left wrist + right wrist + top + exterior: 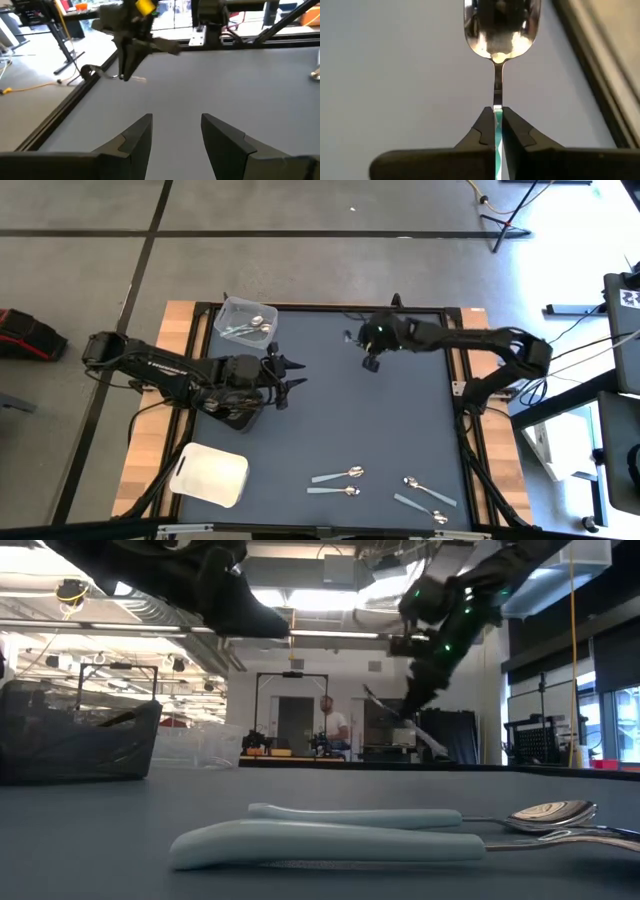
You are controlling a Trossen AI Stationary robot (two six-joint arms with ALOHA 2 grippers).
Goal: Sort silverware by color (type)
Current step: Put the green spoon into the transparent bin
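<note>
So, progress: partway
Tub (246, 320): some spoons in
Right gripper (498, 120): pinching spoon (501, 25)
Left gripper (176, 131): spread, idle
Left: four spoons (348, 490) on table (400, 430)

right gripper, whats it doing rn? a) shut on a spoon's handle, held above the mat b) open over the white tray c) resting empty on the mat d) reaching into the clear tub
a: in the right wrist view the right gripper has its fingers pinched on the thin handle of a spoon, and the low view shows it up off the table.
</note>
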